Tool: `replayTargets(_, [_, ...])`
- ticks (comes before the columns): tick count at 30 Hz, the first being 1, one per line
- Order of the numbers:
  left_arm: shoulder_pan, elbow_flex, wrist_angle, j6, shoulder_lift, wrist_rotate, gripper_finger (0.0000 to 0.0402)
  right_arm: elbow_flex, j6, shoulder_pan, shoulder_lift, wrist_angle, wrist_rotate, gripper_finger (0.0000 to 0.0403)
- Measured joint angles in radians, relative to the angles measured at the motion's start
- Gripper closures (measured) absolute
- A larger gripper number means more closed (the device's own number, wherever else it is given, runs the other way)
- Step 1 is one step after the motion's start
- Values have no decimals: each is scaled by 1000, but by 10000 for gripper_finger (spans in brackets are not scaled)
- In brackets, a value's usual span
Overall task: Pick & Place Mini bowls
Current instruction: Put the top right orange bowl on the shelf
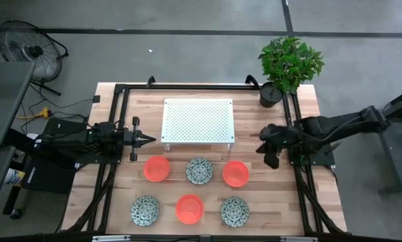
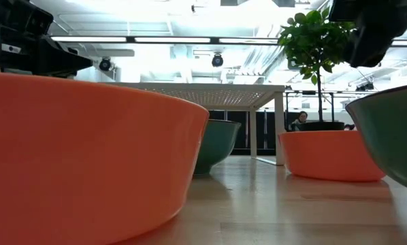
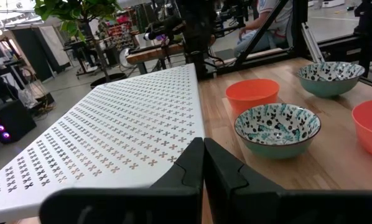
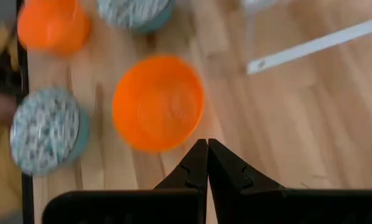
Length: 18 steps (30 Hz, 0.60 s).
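Observation:
Three orange-red mini bowls (image 1: pixel 156 169) (image 1: pixel 235 173) (image 1: pixel 189 208) and three speckled green-and-white mini bowls (image 1: pixel 199 170) (image 1: pixel 145 210) (image 1: pixel 234 211) stand upright in two rows on the wooden table's near half. My right gripper (image 1: pixel 271 160) is shut and empty. It hangs above the table, pointing down at a slant, just right of the far-row orange-red bowl (image 4: pixel 158 102). My left gripper (image 1: pixel 150 139) is shut and empty. It points level at the table's left, near the white rack (image 3: pixel 111 130).
A white perforated rack (image 1: pixel 197 121) on short legs stands at the table's far middle. A black pot with a green plant (image 1: pixel 271 94) sits at the far right corner. Black frame rails (image 1: pixel 107 175) run along the table's left and right sides.

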Motion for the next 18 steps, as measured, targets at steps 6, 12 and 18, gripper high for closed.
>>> replayTargets(6, [0, 0, 0, 0, 0, 0, 401, 54, 12, 109, 132, -63, -11, 403])
replayTargets(12, [0, 0, 0, 0, 0, 0, 401, 60, 206, 149, 231, -67, 3, 402])
replayTargets(18, [0, 0, 0, 0, 0, 0, 401, 60, 392, 150, 313, -66, -32, 369])
